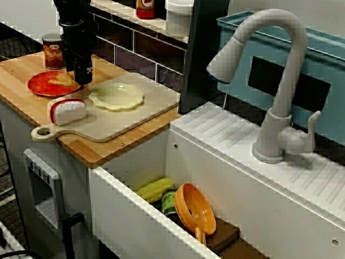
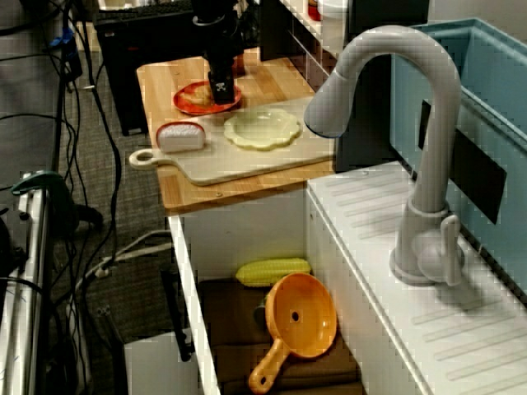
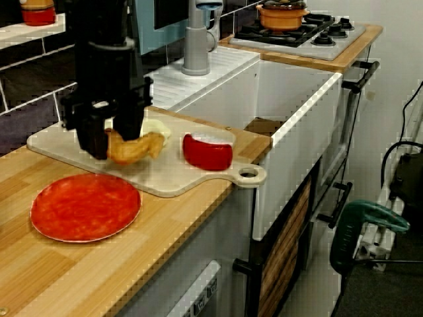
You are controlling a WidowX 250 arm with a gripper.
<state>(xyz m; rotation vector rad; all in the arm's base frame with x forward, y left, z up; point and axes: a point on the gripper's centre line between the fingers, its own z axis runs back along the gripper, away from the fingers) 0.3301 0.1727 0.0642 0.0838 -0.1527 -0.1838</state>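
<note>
The gripper (image 3: 114, 140) is clamped on one end of a golden-brown croissant (image 3: 135, 148), with its dark fingers (image 3: 91, 144) pointing straight down from the upright arm. In the low view from the counter's end, the croissant hangs clear of every surface. Its long axis is close to level and runs from the fingers toward the front edge of the wooden counter (image 3: 152, 251), so most of its body sticks out on that side of the gripper rather than under it. The red plate (image 3: 86, 206) lies flat on the counter near the end far from the sink, and its face is bare in this low view. In the view over the faucet, the croissant (image 1: 63, 80) lines up over that plate (image 1: 44, 86), on the part nearest the cutting board (image 1: 145, 105). It therefore seems to hang above the plate's board-side rim, though how high above cannot be told. Toward the sink from the gripper, a pale yellow scalloped plate (image 1: 116, 96) sits on the board, with a red-and-white toy piece (image 1: 68, 110) near the board's handle. A can (image 1: 53, 51) stands just behind the red plate, at the counter's back edge.
</note>
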